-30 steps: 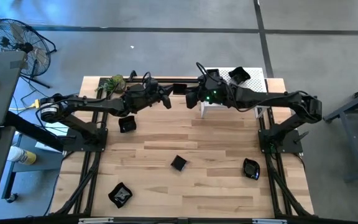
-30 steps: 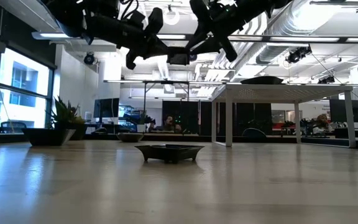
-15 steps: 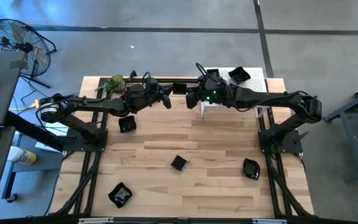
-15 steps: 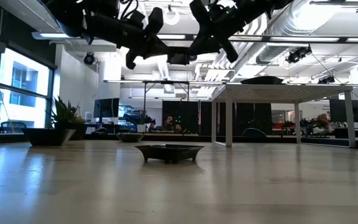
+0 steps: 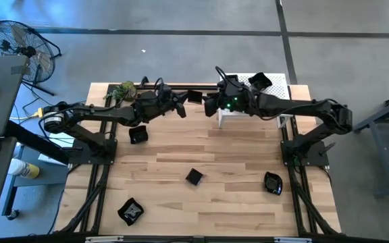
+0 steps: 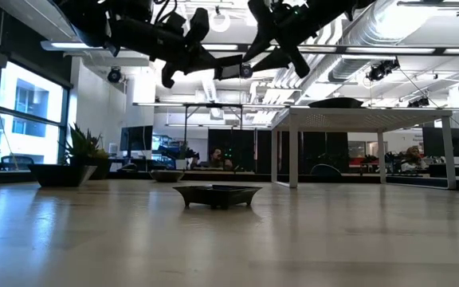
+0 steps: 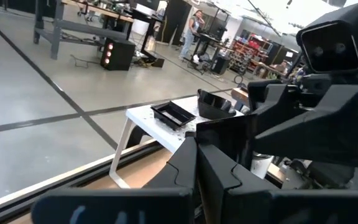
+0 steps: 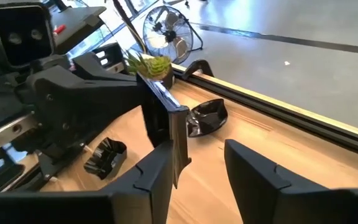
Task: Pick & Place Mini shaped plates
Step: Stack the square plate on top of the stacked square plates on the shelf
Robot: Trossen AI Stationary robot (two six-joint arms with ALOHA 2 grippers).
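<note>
A small black plate (image 5: 194,96) hangs in the air near the top middle of the high view, above the back edge of the worktop (image 5: 235,162), between the two hands. The left hand (image 5: 183,106) pinches it: in the left wrist view its fingers (image 7: 185,163) are pressed close together on the plate's edge (image 7: 219,134). The right wrist view shows what the overhead one does not: the plate (image 8: 166,115) stands on edge, and the right hand (image 8: 194,165) is part open, one finger (image 8: 157,171) just beside the plate and the other well clear of it. The low view shows the plate (image 6: 228,71) high above the worktop, the left hand (image 6: 205,60) at its left and the right hand (image 6: 273,49) at its right.

The high view shows the rest: a square plate (image 5: 194,177) at the centre, one (image 5: 130,211) at lower left, one (image 5: 273,183) at lower right, one (image 5: 137,135) under the left arm, and another (image 5: 259,81) on a small white table (image 5: 275,89) at upper right. The low view sees the centre plate (image 6: 217,194) side-on. A green leafy ball (image 5: 122,90) sits at upper left.
</note>
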